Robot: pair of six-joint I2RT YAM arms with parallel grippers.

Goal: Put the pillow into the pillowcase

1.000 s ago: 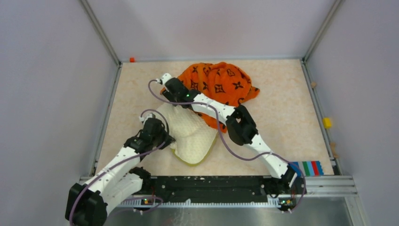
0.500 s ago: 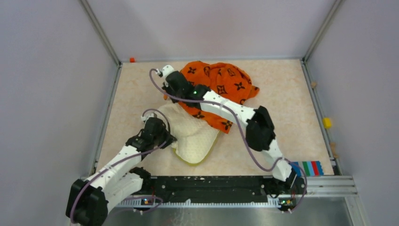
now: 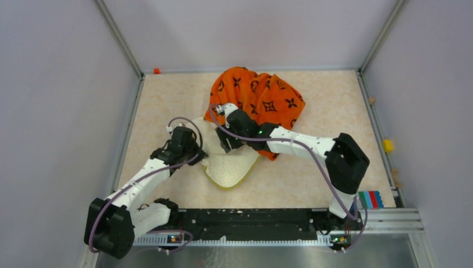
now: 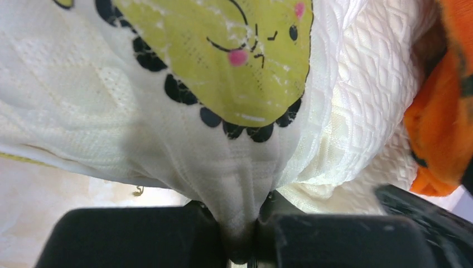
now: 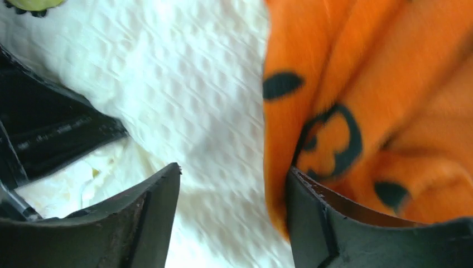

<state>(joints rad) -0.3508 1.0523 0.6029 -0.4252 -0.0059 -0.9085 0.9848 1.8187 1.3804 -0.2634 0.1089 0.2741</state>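
The orange pillowcase (image 3: 257, 96) lies bunched at the far middle of the table, its near edge lapping over the white quilted pillow (image 3: 230, 166). My left gripper (image 3: 193, 149) is shut on a pinch of the pillow's fabric (image 4: 243, 220), just below a yellow-green cartoon print (image 4: 223, 56). My right gripper (image 3: 225, 140) hovers open over the pillow (image 5: 184, 84). Its left finger (image 5: 159, 209) is over white quilting. The pillowcase's orange edge (image 5: 276, 167) sits just inside its right finger (image 5: 315, 218). Most of the pillow's far end is hidden under the orange cloth and the right arm.
Grey walls with metal rails close in the beige table (image 3: 334, 123) on three sides. Small blocks sit along the right rail (image 3: 387, 146), and a striped colour card (image 3: 369, 199) lies near the right arm's base.
My right arm has drawn back from the pillowcase's far left edge to over the pillow, elbow swinging right. The pillowcase has bunched up taller. My left gripper keeps hold and has nudged forward.
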